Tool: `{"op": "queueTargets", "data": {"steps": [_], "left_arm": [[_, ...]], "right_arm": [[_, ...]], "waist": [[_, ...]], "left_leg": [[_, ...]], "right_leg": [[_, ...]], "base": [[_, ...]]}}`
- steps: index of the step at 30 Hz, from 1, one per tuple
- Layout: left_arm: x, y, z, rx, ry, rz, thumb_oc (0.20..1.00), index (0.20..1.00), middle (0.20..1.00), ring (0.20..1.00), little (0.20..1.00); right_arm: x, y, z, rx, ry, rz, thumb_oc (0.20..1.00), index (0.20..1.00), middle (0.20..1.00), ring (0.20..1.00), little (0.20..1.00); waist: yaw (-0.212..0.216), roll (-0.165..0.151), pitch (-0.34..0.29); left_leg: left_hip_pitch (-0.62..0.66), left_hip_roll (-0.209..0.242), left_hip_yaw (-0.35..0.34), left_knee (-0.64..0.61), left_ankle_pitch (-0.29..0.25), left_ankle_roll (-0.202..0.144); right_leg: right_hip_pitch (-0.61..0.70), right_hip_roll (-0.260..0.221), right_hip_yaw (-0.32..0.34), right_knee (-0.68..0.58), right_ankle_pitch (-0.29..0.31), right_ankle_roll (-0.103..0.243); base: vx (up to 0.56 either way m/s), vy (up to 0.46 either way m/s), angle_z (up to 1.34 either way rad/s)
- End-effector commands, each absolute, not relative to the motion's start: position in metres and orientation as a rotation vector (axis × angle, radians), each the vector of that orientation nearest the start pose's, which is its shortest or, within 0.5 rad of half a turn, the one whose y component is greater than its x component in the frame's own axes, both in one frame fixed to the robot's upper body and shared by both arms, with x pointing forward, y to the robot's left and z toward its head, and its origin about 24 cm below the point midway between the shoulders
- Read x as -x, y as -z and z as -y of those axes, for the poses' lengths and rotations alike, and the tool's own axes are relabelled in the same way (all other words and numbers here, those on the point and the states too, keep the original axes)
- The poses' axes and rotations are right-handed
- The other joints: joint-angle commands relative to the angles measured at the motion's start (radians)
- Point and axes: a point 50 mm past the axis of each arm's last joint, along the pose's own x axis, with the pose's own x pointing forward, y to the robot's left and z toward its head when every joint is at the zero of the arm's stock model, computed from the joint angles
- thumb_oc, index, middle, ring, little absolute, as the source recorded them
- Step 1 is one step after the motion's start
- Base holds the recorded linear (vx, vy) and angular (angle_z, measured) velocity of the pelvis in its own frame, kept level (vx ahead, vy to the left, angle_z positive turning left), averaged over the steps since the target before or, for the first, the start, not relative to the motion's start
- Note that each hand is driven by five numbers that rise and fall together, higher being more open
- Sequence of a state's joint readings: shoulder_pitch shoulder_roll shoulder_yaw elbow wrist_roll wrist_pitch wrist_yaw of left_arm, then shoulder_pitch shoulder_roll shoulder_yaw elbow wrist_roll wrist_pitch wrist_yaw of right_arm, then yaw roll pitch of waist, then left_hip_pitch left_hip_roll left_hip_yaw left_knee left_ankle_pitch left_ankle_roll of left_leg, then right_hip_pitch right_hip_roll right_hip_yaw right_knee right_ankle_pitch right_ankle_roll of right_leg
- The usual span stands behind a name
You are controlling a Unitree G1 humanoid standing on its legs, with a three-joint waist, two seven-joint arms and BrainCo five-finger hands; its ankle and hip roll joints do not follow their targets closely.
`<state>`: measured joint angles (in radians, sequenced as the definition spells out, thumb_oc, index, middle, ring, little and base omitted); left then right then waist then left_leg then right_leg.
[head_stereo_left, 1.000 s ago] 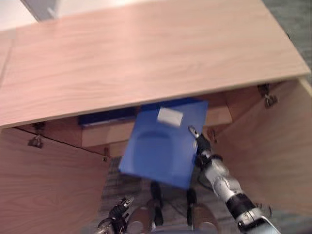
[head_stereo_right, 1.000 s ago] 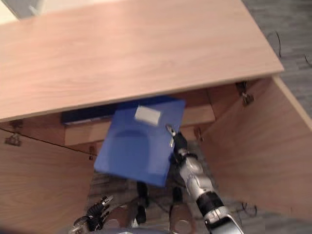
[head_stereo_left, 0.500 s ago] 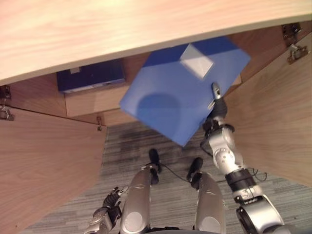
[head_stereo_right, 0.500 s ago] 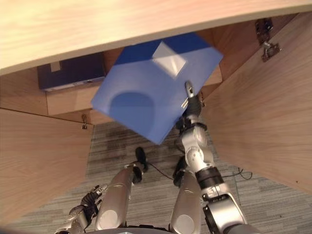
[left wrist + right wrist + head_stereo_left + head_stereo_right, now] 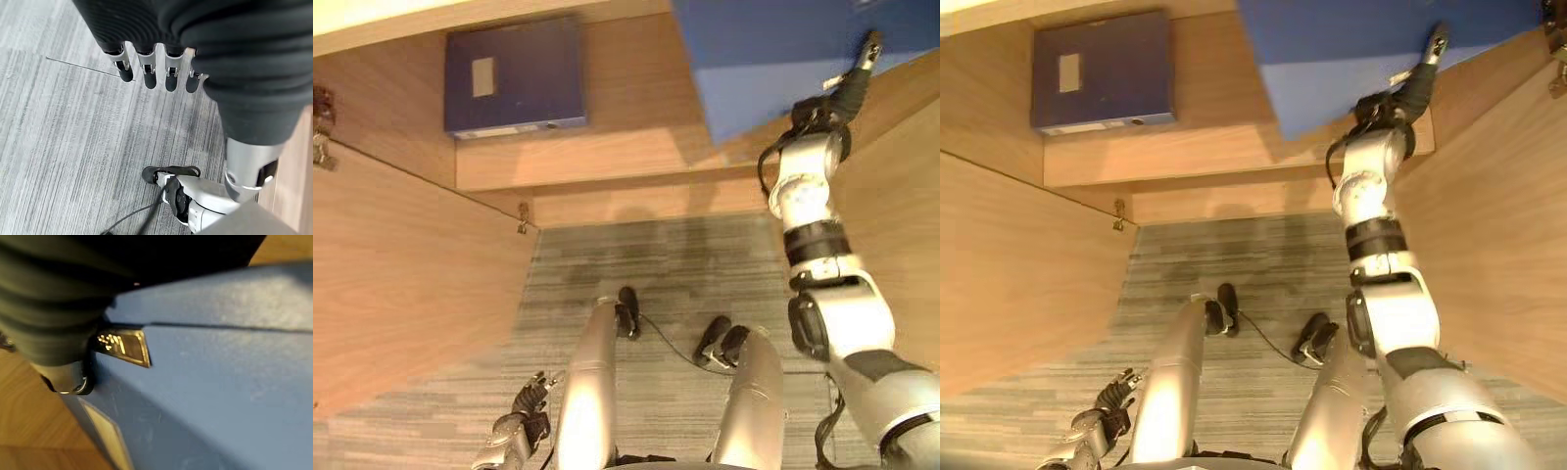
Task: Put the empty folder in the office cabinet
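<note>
An open wooden cabinet [image 5: 411,284] spans the scene, its doors swung out at left and right, with grey carpet floor [image 5: 656,284] below. On the shelf [image 5: 626,157] inside, a dark blue binder [image 5: 514,73] lies flat at far left. The blue folder [image 5: 764,59], the task's thing, is held up at far right over the shelf, clamped along its near edge in the fingers of the right hand [image 5: 847,88]. To do this step well, the folder should probably go in level above the shelf, to the right of the binder, and be let go only once most of it rests on the board. The left hand [image 5: 156,73] hangs low over the floor, fingers straight and apart, holding nothing. The folder's far part is cut off at the top, so how deep it sits in the cabinet cannot be told, nor whether its near corner touches the shelf.
</note>
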<state>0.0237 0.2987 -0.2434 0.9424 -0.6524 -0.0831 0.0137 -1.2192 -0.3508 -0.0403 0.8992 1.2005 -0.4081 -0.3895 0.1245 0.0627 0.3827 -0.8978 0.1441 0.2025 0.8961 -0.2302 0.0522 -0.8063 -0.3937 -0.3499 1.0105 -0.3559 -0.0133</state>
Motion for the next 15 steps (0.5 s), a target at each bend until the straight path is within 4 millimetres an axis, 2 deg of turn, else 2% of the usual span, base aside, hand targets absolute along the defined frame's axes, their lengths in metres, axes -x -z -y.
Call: {"op": "queueTargets", "data": {"steps": [1,2,4,6,8,11,15], "left_arm": [[-0.111,0.141,-0.247,0.127,-0.285,-0.969,1.000,1.000,1.000,1.000,1.000],[-0.110,0.140,-0.250,0.110,-0.281,-0.971,1.000,1.000,1.000,1.000,1.000],[-0.111,0.140,-0.249,0.110,-0.279,-0.969,1.000,1.000,1.000,1.000,1.000],[-0.111,0.138,-0.251,0.096,-0.281,-0.964,1.000,1.000,1.000,1.000,1.000],[-0.115,0.137,-0.251,0.085,-0.279,-0.954,1.000,1.000,1.000,1.000,1.000],[-0.121,0.134,-0.248,0.096,-0.289,-0.925,1.000,1.000,1.000,1.000,1.000],[-0.117,0.132,-0.248,0.106,-0.282,-0.918,1.000,1.000,1.000,1.000,1.000]], "right_arm": [[-0.396,-0.316,0.242,-1.050,0.405,0.617,0.200,0.200,0.200,0.200,0.200],[-0.399,-0.313,0.254,-1.061,0.475,0.561,0.200,0.200,0.200,0.200,0.200],[-0.399,-0.315,0.255,-1.062,0.474,0.563,0.200,0.200,0.200,0.200,0.200],[-0.401,-0.302,0.270,-1.097,0.606,0.456,0.200,0.200,0.200,0.200,0.200],[-0.402,-0.300,0.270,-1.127,0.631,0.418,0.200,0.200,0.200,0.200,0.200],[-0.403,-0.304,0.266,-1.132,0.641,0.395,0.200,0.200,0.200,0.200,0.200],[-0.397,-0.320,0.275,-1.078,0.631,0.439,0.200,0.200,0.200,0.200,0.200]], "waist": [[0.026,-0.003,-0.069],[0.035,-0.002,-0.075],[0.035,-0.001,-0.074],[0.051,0.002,-0.086],[0.056,0.005,-0.089],[0.070,0.010,-0.090],[0.097,0.018,-0.083]], "left_leg": [[0.032,-0.002,-0.109,0.042,-0.121,-0.058],[0.031,-0.005,-0.114,0.033,-0.115,-0.064],[0.030,-0.005,-0.115,0.032,-0.114,-0.064],[0.024,-0.009,-0.123,0.022,-0.108,-0.069],[0.021,-0.010,-0.129,0.018,-0.106,-0.070],[0.026,-0.015,-0.136,0.009,-0.103,-0.069],[0.027,-0.028,-0.152,-0.001,-0.099,-0.068]], "right_leg": [[0.069,0.033,0.054,-0.062,-0.036,0.025],[0.072,0.034,0.047,-0.064,-0.041,0.025],[0.073,0.034,0.046,-0.065,-0.041,0.025],[0.076,0.031,0.035,-0.070,-0.043,0.029],[0.078,0.033,0.029,-0.072,-0.044,0.031],[0.087,0.031,0.019,-0.073,-0.045,0.037],[0.109,0.016,0.002,-0.074,-0.049,0.047]], "base": [[0.01,-0.062,0.14],[0.00,-0.042,0.10],[0.00,-0.030,0.15],[0.01,-0.036,0.20],[0.02,-0.012,0.05],[0.02,-0.021,0.06],[0.02,-0.033,0.19]]}}
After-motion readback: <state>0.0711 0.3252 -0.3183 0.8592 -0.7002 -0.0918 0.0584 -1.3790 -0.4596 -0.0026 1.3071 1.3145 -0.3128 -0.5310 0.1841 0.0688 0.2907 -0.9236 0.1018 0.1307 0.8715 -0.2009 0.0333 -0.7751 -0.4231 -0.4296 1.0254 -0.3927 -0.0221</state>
